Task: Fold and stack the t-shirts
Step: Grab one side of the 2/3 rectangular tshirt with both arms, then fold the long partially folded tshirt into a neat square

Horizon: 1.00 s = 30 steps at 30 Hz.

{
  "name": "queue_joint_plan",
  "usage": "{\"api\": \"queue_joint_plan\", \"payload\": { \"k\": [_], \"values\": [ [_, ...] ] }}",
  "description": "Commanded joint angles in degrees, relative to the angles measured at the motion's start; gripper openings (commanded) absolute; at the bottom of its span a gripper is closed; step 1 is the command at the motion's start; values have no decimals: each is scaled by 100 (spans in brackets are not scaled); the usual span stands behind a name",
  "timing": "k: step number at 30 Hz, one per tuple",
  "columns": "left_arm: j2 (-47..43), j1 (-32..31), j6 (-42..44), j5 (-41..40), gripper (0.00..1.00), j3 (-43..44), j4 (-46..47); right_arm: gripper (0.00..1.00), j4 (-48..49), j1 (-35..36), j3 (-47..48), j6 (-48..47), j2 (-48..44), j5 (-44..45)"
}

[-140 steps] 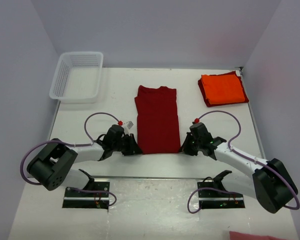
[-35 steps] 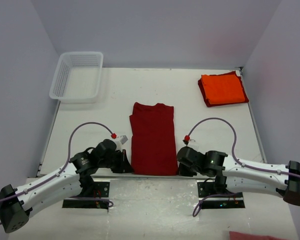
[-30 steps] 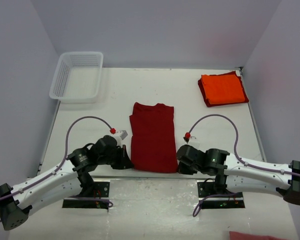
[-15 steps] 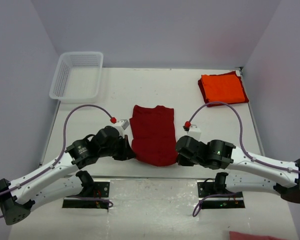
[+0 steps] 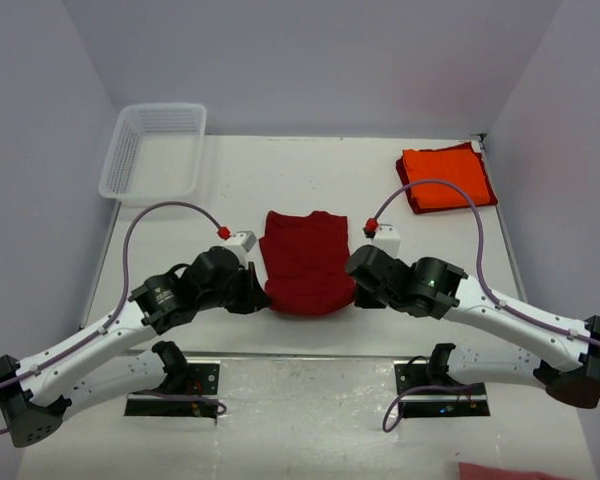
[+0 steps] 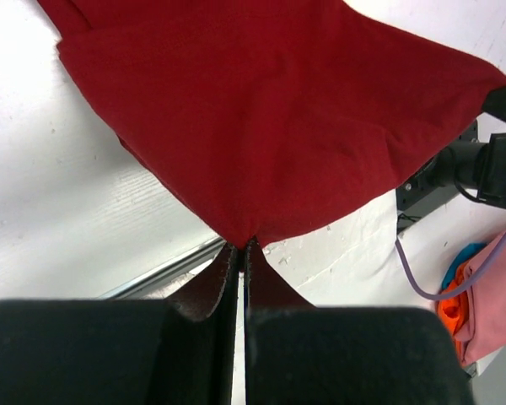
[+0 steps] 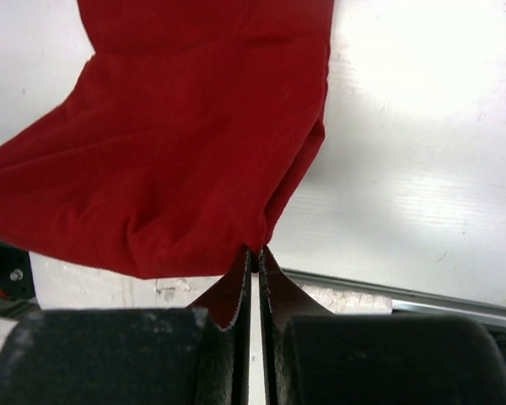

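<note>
The left gripper (image 6: 240, 249) and the right gripper (image 7: 255, 253) are each clamped fully onto a near hem corner of the crimson t-shirt (image 5: 305, 265). They hold that edge raised above the table (image 5: 240, 190) at centre (probably to carry it far, toward the collar, for a half fold). The orange t-shirt (image 5: 445, 178) lies folded at far right. The white mesh basket (image 5: 120, 160), far left, holds nothing.

Bright even light, soft shadows, blurred wrist foregrounds
</note>
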Motion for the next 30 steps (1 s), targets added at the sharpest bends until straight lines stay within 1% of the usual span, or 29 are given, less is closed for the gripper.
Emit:
{"api": "queue_joint_plan", "payload": {
  "k": [1, 5, 14, 15, 19, 23, 26, 30],
  "values": [
    [179, -17, 186, -325, 0, 369, 35, 0, 170, -268, 336, -563, 77, 227],
    [522, 97, 370, -379, 0, 553, 167, 0, 249, -549, 565, -897, 235, 200],
    [1006, 817, 915, -176, 0, 1019, 273, 0, 442, -989, 943, -1539, 569, -28],
    [1024, 887, 942, -46, 0, 1063, 264, 0, 442, -1015, 969, -1592, 587, -37],
    [1103, 941, 1056, -27, 0, 1405, 159, 0, 442, -1068, 1092, -1689, 596, -11],
    [1199, 941, 1171, 166, 0, 1713, 123, 0, 442, -1077, 1137, -1733, 587, -28],
    [1165, 932, 1180, 377, 0, 1758, 149, 0, 442, -1077, 1119, -1724, 561, -46],
    [1033, 915, 1153, 413, 0, 1714, 150, 0, 442, -1077, 1075, -1698, 473, -54]
  ]
}}
